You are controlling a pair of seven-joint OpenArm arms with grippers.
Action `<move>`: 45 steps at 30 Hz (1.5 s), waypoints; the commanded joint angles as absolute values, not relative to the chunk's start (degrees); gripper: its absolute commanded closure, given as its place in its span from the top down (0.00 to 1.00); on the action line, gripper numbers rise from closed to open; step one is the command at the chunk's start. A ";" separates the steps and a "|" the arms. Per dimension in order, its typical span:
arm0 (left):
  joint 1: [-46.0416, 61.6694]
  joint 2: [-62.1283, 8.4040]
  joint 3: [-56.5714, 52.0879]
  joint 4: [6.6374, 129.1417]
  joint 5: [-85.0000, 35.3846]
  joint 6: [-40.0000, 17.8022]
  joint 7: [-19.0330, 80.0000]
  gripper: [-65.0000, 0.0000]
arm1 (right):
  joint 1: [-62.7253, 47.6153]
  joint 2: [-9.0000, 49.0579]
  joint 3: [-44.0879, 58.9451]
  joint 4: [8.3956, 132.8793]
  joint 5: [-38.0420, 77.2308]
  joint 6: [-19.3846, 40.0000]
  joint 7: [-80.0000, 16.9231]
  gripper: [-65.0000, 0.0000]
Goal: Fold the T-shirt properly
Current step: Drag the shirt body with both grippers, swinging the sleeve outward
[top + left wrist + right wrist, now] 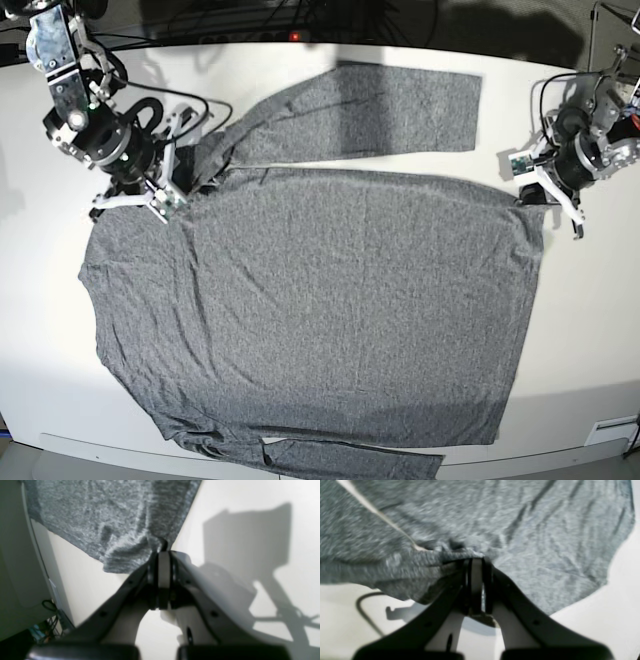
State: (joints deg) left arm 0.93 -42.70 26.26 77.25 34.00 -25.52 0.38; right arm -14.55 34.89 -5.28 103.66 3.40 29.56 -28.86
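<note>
T-shirt [310, 300] spread flat on table [590, 330], body filling centre, one sleeve laid across at 12 o'clock, other bunched at 6 o'clock. Right gripper [165, 190] at 10 o'clock, fingers clamped on shirt edge. Left gripper [535, 195] at 2 o'clock, fingers pinched together on shirt corner [160, 542].

Flat white table [590, 330] with a smooth matte top, rounded near corners; carries one large heather-grey mottled knit T-shirt with long sleeves [320, 300], spread flat, body covering most of the surface; one sleeve lies folded across the far side, near the back edge; the other sleeve runs along the near edge; bare white margins left and right of the cloth.
</note>
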 commanded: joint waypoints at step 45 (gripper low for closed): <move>-7.11 -41.43 25.87 85.06 25.43 -25.47 10.24 0.00 | -2.81 26.52 6.00 103.98 9.41 26.02 -29.61 0.00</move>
State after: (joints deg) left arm -5.91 -40.42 26.37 84.38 25.41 -26.20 10.72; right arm -3.92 25.67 5.58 103.33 9.21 26.35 -30.96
